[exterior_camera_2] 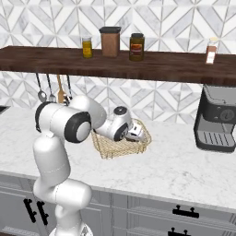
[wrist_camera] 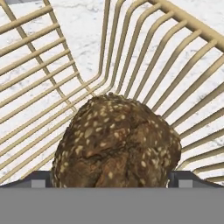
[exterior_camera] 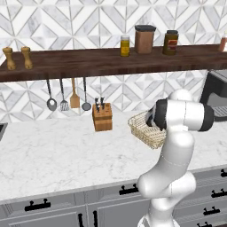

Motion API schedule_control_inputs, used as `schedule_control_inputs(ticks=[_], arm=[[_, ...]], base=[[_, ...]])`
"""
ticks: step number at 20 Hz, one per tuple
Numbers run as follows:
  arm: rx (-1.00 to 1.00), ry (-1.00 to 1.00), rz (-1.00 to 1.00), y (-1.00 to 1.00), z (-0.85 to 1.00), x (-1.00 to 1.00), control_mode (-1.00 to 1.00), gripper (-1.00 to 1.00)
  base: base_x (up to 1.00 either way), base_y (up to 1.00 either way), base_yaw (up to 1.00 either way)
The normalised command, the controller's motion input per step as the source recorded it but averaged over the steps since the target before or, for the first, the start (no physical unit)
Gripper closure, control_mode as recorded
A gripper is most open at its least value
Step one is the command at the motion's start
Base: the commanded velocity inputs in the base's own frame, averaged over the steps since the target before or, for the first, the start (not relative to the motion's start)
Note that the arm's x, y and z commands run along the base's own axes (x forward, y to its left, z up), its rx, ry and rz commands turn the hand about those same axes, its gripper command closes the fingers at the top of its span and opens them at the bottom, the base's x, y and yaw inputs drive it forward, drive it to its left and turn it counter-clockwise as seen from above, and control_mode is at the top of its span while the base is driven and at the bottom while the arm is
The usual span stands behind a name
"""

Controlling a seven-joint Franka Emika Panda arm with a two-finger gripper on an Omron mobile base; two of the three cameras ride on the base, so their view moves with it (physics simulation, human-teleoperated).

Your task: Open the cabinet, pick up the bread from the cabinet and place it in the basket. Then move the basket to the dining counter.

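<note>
The bread [wrist_camera: 116, 142], a dark brown seeded lump, lies on the bottom wires of the pale gold wire basket [wrist_camera: 131, 52]. My gripper [wrist_camera: 111, 181] is open, with one dark fingertip [wrist_camera: 39, 179] on each side of the bread. In the right base view the gripper [exterior_camera_2: 137, 132] reaches down into the basket [exterior_camera_2: 110, 150], which stands on the marble worktop. The left base view shows the basket [exterior_camera: 142, 133] partly behind my arm. The dining counter is out of view.
A knife block [exterior_camera: 102, 117] stands left of the basket and a coffee machine [exterior_camera_2: 215, 123] to its right. Utensils [exterior_camera: 74, 98] hang under a wooden shelf [exterior_camera: 88, 60] carrying jars. Grey fronts with black handles [exterior_camera: 37, 205] run below the worktop.
</note>
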Motion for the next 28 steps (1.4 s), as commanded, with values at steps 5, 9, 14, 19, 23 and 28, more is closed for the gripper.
schedule_control_inputs(ticks=[5,9,14,19,23,28], arm=[[-0.06,-0.08,0.00,-0.05,0.28,0.00,-1.00,-1.00],[-0.03,0.00,-0.08,0.00,0.16,0.00,-1.00,-1.00],[0.00,0.03,-0.13,0.02,0.15,-0.09,-1.00,-1.00],[0.00,0.09,0.00,0.54,0.01,-0.43,-1.00,-1.00],[0.00,0.14,0.01,0.93,0.00,-0.31,-1.00,-1.00],[0.01,0.33,0.07,0.61,-0.23,-0.28,-1.00,-1.00]], base=[[0.00,0.00,0.00],[0.00,0.00,0.00],[0.00,0.00,0.00],[0.00,0.00,0.00],[0.00,0.00,0.00],[0.00,0.00,0.00]])
